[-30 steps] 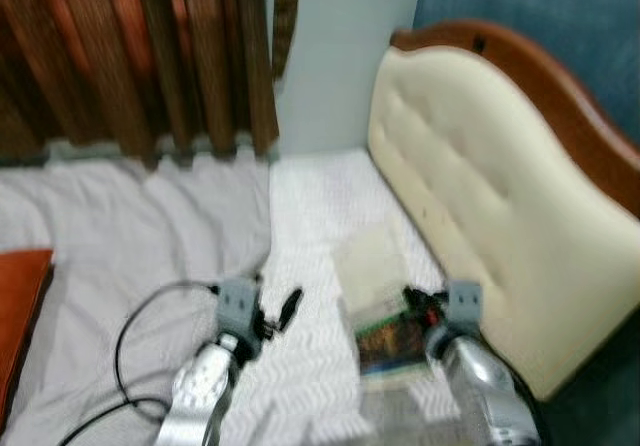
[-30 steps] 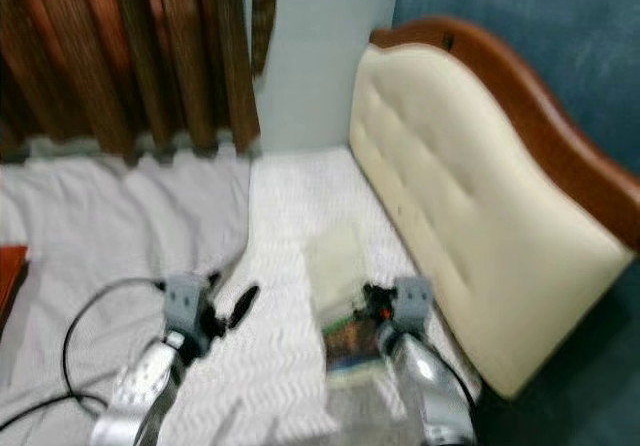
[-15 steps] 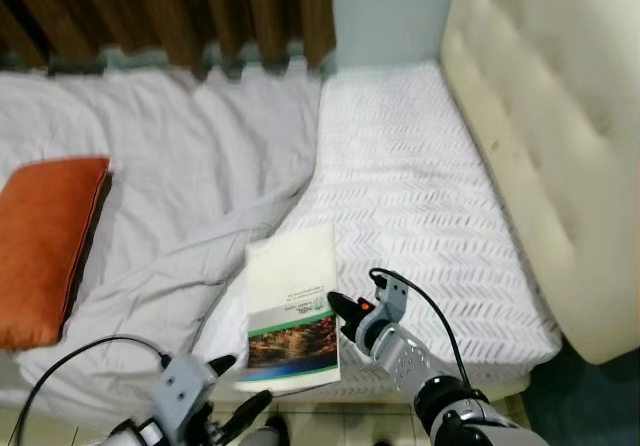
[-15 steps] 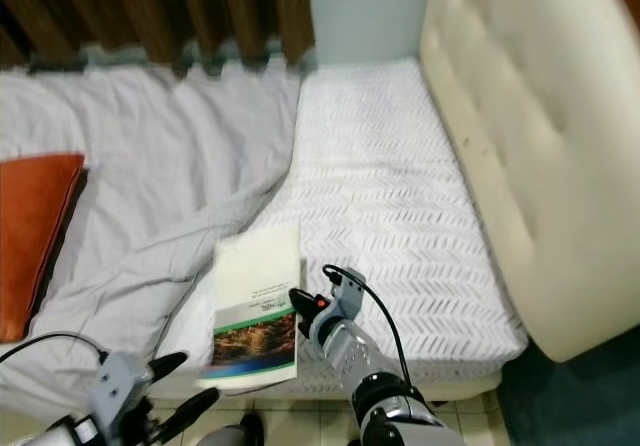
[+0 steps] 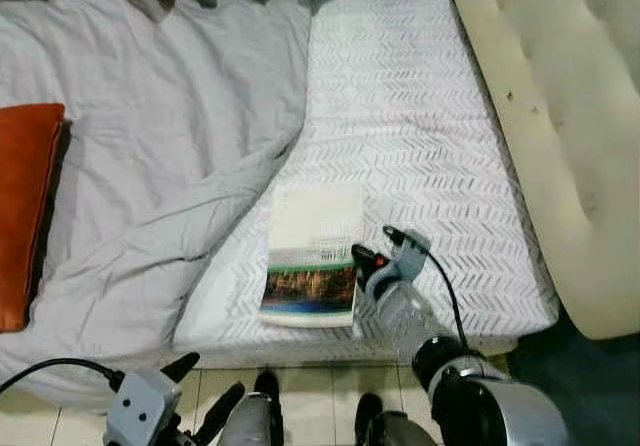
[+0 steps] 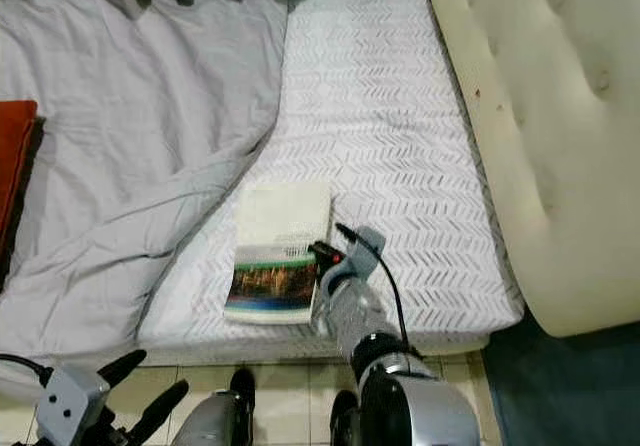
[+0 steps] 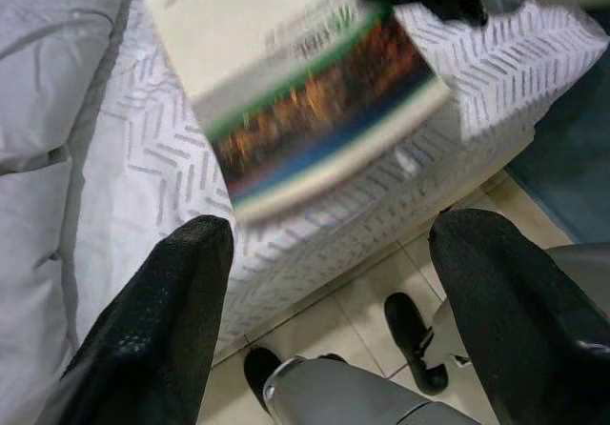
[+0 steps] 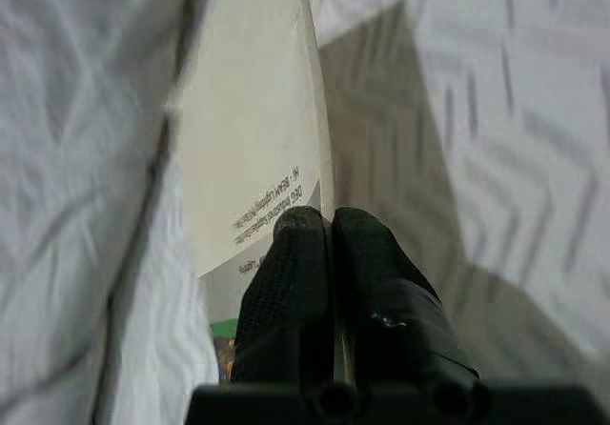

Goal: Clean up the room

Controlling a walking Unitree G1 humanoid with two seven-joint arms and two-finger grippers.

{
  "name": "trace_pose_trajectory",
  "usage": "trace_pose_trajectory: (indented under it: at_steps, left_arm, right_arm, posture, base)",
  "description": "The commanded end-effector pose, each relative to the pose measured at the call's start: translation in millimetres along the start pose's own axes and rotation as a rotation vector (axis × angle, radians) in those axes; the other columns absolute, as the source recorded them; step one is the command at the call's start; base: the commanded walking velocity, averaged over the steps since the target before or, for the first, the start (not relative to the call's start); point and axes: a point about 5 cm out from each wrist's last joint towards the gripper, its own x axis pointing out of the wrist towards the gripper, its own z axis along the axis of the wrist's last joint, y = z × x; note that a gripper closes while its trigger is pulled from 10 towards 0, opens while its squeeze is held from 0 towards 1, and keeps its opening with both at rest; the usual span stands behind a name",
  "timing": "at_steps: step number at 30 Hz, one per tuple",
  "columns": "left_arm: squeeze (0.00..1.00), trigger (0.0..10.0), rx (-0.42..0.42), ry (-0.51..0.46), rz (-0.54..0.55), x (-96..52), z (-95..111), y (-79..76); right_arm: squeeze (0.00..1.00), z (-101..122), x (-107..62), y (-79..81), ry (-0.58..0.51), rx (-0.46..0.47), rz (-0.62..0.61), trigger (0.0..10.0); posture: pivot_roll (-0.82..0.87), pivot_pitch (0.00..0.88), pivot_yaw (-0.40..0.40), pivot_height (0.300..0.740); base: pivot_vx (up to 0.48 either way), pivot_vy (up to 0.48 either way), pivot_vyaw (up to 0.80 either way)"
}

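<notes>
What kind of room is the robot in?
Most likely a bedroom: there is a bed with a white zigzag-patterned mattress cover, a rumpled grey blanket and a cream padded headboard.

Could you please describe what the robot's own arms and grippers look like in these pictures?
Both arms are silver metal. The right arm thickens into a rounded grey casing with a black collar, and a thin black cable loops along it. The right gripper has black fingers with a textured surface, and a small red spot at the wrist. The left gripper has a grey boxy mount, long black fingers and a black cable.
</notes>
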Motion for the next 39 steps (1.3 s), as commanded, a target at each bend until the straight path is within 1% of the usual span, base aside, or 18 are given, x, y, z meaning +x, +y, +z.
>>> trace_pose_trajectory:
  at_steps: [1,3,6,8,12,14,16,20,23,26,27,28,30,31,32,35,37,39]
  left_arm:
    - [0.00,10.0,0.023,-0.019,-0.068,-5.0,-2.8,-19.6]
    - [0.00,10.0,0.035,-0.024,-0.089,-5.9,-8.1,-32.1]
    - [0.00,10.0,-0.017,-0.030,-0.083,-3.2,-12.3,-45.0]
    - [0.00,10.0,-0.028,-0.038,-0.075,-1.7,-11.9,-47.7]
    - [0.00,10.0,-0.037,-0.049,-0.040,1.6,-11.7,-48.0]
    - [0.00,10.0,-0.034,-0.053,-0.027,1.5,-11.9,-47.0]
    - [0.00,10.0,-0.032,-0.053,-0.022,0.9,-12.2,-46.7]
    - [0.00,10.0,-0.031,-0.054,-0.016,0.9,-11.4,-48.1]
    - [0.00,10.0,-0.036,-0.059,-0.021,2.4,-11.0,-51.4]
    - [0.00,10.0,-0.027,-0.080,-0.063,5.6,-9.9,-59.6]
    - [0.00,10.0,-0.011,-0.090,-0.093,7.4,-9.4,-63.8]
    - [0.00,10.0,-0.011,-0.090,-0.093,7.4,-9.4,-63.8]
    - [0.00,10.0,-0.003,-0.104,-0.119,11.2,-9.3,-68.1]
    - [0.00,10.0,0.007,-0.108,-0.124,13.0,-9.5,-68.4]
    - [0.00,10.0,0.007,-0.108,-0.124,13.0,-9.5,-68.4]
    - [0.00,10.0,0.038,-0.100,-0.118,13.8,-14.3,-65.7]
    - [0.00,10.0,0.061,-0.091,-0.096,11.8,-17.8,-61.9]
    - [0.00,10.0,0.071,-0.090,-0.084,10.2,-19.1,-59.2]
  right_arm:
    - [0.00,3.9,-2.5,-14.4,-0.024,0.038,-0.073,0.0]
    - [0.00,18.2,-1.3,-19.4,-0.060,0.038,-0.089,0.0]
    - [0.00,28.3,-1.4,-26.8,-0.051,-0.011,-0.101,0.0]
    - [0.00,29.7,-1.9,-29.6,-0.039,-0.047,-0.107,0.0]
    - [0.00,29.4,-4.6,-39.3,0.020,-0.197,-0.125,0.0]
    - [0.00,30.8,-5.3,-41.8,0.023,-0.222,-0.131,0.0]
    - [0.00,30.6,-5.1,-41.2,0.032,-0.244,-0.118,0.0]
    - [0.00,26.2,-3.0,-32.1,0.093,-0.428,-0.039,0.0]
    - [0.00,26.3,-2.6,-30.8,0.116,-0.503,-0.018,0.0]
    - [0.00,29.5,-2.3,-30.7,0.127,-0.580,0.000,0.0]
    - [0.00,30.7,-2.2,-30.7,0.128,-0.598,0.004,0.0]
    - [0.00,30.7,-2.2,-30.7,0.128,-0.598,0.004,0.0]
    - [0.00,32.1,-2.1,-30.1,0.133,-0.640,0.019,0.0]
    - [0.00,32.0,-2.1,-29.6,0.140,-0.675,0.029,0.0]
    - [0.00,32.0,-2.1,-29.6,0.140,-0.675,0.029,0.0]
    - [0.00,31.5,-2.2,-29.1,0.149,-0.738,0.044,0.0]
    - [0.00,32.0,-2.2,-29.3,0.148,-0.743,0.042,0.0]
    - [0.00,33.1,-1.8,-29.3,0.138,-0.690,0.029,0.0]
  posture:
    - [0.29,0.486,-0.028,0.740]
    - [0.27,0.484,-0.038,0.740]
    - [0.25,0.481,-0.048,0.740]
    - [0.24,0.484,-0.055,0.740]
    - [0.24,0.494,-0.062,0.740]
    - [0.24,0.496,-0.062,0.740]
    - [0.24,0.498,-0.061,0.740]
    - [0.24,0.505,-0.064,0.740]
    - [0.24,0.505,-0.065,0.740]
    - [0.23,0.506,-0.070,0.740]
    - [0.23,0.506,-0.070,0.740]
    - [0.23,0.506,-0.070,0.740]
    - [0.22,0.505,-0.075,0.740]
    - [0.22,0.502,-0.078,0.740]
    - [0.22,0.502,-0.078,0.740]
    - [0.21,0.502,-0.080,0.740]
    - [0.21,0.502,-0.080,0.740]
    - [0.22,0.501,-0.078,0.740]
  base:
    - [0.000,0.000,0.00]
    - [0.000,0.000,0.00]
    - [0.000,0.000,0.00]
    - [0.000,0.000,0.00]
    - [0.000,0.000,0.00]
    - [0.000,0.000,0.00]
    - [0.000,0.000,0.00]
    - [0.000,0.000,0.00]
    - [0.000,0.000,0.00]
    - [0.000,0.000,0.00]
    - [0.000,0.000,0.00]
    - [0.000,0.000,0.00]
    - [0.000,0.000,0.00]
    - [0.000,0.000,0.00]
    - [0.000,0.000,0.00]
    - [0.000,0.000,0.00]
    - [0.000,0.000,0.00]
    - [0.000,0.000,0.00]
